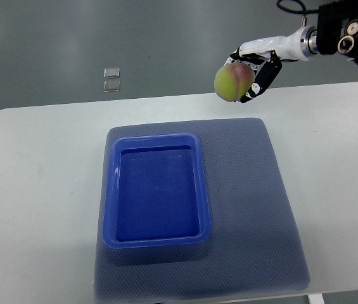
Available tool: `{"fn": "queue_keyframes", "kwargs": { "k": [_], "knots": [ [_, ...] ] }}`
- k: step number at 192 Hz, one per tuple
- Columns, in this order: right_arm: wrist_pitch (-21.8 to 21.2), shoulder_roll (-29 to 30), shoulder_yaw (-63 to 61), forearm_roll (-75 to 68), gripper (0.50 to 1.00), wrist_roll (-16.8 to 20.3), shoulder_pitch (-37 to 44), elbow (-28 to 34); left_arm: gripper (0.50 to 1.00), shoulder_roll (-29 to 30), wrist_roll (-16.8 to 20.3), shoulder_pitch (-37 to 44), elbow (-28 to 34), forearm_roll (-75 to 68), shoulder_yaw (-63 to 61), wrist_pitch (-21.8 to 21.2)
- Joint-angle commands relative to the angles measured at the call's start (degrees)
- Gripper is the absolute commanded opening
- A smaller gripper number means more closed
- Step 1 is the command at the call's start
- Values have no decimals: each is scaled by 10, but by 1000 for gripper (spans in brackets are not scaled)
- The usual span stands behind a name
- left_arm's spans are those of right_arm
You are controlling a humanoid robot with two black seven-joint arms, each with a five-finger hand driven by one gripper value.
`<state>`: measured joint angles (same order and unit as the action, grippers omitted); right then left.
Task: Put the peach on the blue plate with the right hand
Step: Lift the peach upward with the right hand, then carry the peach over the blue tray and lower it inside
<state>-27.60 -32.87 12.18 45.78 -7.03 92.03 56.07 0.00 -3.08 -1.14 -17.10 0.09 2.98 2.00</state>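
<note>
Grey floor beyond white desk (39,190) | peach (233,83) clasped in right hand (255,71), aloft past far desk edge | blue plate (110,190) bare on mat (261,209) | grasp done; carry and release left

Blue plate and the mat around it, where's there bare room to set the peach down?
The blue plate holds nothing. The grey mat is bare right of the plate, as is the white table on both sides. Only the right robot hand with the peach crowds the far edge.
</note>
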Motion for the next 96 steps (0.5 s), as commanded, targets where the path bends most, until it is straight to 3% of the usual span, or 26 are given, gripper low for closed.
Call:
{"fn": "queue_keyframes", "kwargs": {
  "k": [1, 59, 60, 96],
  "knots": [
    [-39, -53, 2, -3, 500, 3, 61, 45, 1000, 0, 0, 0, -3, 0, -1, 0],
    [-27, -42, 21, -4, 500, 4, 98, 73, 1000, 0, 0, -1, -4, -1, -2, 0],
    [-12, -20, 21, -7, 500, 4, 97, 72, 1000, 0, 0, -1, -3, 0, -2, 0],
    [29, 83, 36, -19, 515, 4, 68, 52, 1000, 0, 0, -1, -3, 0, -2, 0]
  ]
}}
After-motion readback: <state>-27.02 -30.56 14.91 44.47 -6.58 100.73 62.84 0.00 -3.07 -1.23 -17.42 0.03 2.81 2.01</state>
